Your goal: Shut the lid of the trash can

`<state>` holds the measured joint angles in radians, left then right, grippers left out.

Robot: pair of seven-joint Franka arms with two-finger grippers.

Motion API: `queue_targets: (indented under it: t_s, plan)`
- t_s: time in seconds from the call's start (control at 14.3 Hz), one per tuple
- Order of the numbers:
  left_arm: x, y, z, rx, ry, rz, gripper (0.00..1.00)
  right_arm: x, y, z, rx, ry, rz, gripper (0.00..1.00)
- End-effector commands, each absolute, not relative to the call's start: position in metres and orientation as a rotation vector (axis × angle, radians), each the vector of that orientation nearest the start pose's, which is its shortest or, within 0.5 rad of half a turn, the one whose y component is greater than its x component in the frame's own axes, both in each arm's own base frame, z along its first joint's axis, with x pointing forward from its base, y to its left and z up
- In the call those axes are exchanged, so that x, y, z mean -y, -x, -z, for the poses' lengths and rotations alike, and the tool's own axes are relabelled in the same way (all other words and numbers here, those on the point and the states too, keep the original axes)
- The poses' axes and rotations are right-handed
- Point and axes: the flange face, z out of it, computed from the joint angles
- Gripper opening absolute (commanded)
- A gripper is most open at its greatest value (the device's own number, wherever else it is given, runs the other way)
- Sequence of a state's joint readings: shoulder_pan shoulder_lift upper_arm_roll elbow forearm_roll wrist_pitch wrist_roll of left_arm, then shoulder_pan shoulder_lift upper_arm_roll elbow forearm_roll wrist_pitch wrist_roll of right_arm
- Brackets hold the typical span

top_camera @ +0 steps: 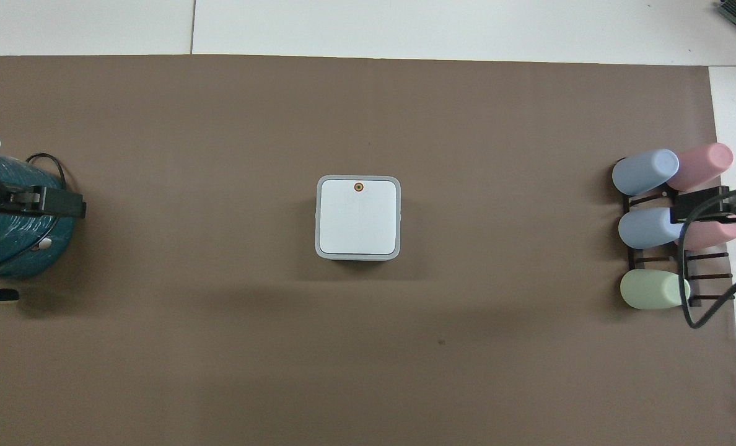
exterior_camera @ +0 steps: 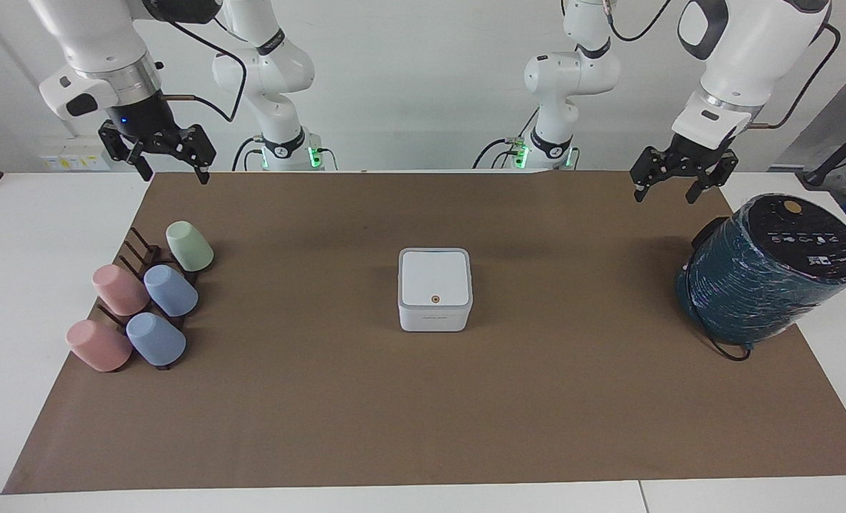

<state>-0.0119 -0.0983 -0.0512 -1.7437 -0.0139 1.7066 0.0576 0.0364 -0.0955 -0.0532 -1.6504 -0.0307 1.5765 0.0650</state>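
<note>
With the lid [exterior_camera: 434, 278] flat on the can [exterior_camera: 434, 317], both empty claws, left [exterior_camera: 672, 187] and right [exterior_camera: 168, 169], hang spread well clear, so little can go wrong.

No words or numbers can be read. The trash can [exterior_camera: 434, 313] has a faint line of print on its front, and the big teal cylinder [exterior_camera: 765, 281] has small white marks on top, all too tiny to read.
</note>
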Motion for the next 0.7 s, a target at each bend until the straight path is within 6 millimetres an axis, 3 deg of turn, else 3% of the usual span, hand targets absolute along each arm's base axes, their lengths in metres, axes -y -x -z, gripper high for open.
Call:
queue_targets:
  t_s: [0.0, 0.21, 0.35, 0.63]
  plan:
    - [0.033, -0.528, -0.614, -0.209, 3.122, 0.1, 1.0, 0.014, -0.518, -0.641, -0.114, 3.173, 0.037, 1.0]
    - [0.027, -0.527, -0.615, -0.197, 3.122, 0.088, 1.0, 0.014, -0.518, -0.641, -0.114, 3.173, 0.037, 1.0]
    - [0.006, -0.52, -0.626, -0.159, 3.125, 0.119, 1.0, 0.014, -0.518, -0.641, -0.114, 3.173, 0.037, 1.0]
    - [0.001, -0.521, -0.627, -0.176, 3.122, 0.136, 1.0, 0.014, -0.518, -0.641, -0.114, 3.173, 0.037, 1.0]
